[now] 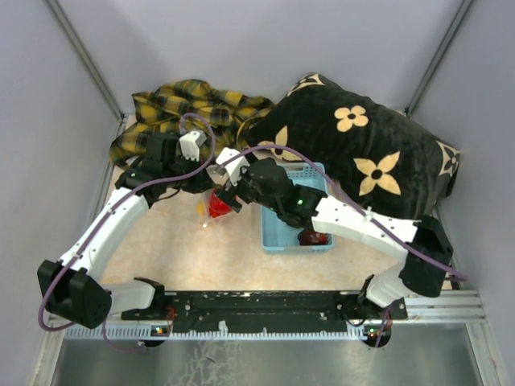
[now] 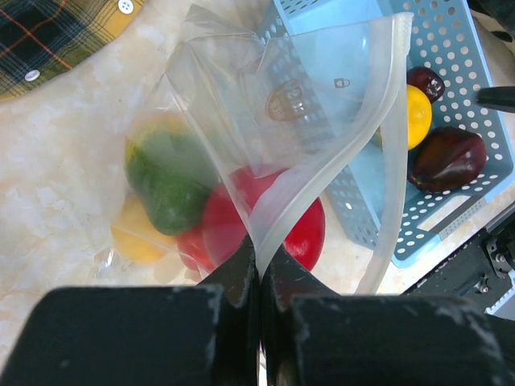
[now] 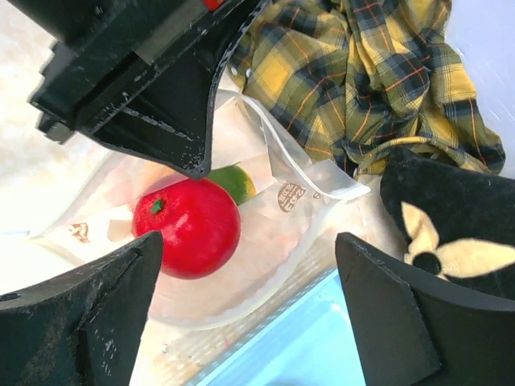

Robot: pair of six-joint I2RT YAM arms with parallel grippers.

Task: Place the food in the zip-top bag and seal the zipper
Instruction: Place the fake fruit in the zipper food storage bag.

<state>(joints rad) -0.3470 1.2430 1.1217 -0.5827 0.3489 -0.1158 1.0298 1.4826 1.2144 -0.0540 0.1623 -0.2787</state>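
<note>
The clear zip-top bag (image 2: 241, 104) lies on the table with its mouth open. It holds a red fruit (image 2: 302, 233), a green piece (image 2: 169, 189) and a yellow one (image 2: 137, 237). My left gripper (image 2: 261, 253) is shut on the whitish zipper strip (image 2: 338, 173) and lifts that edge; no slider shows. In the right wrist view the red fruit (image 3: 187, 227) sits in the bag (image 3: 314, 209). My right gripper (image 3: 248, 237) is open and empty just above the bag's mouth. A yellow fruit (image 2: 417, 115) and a dark maroon fruit (image 2: 445, 158) lie in the light-blue basket (image 2: 459, 48).
In the top view both grippers, left (image 1: 216, 173) and right (image 1: 228, 199), meet over the bag (image 1: 219, 205), left of the basket (image 1: 278, 237). A yellow plaid shirt (image 1: 185, 108) lies behind. A black flowered pillow (image 1: 362, 153) fills the back right.
</note>
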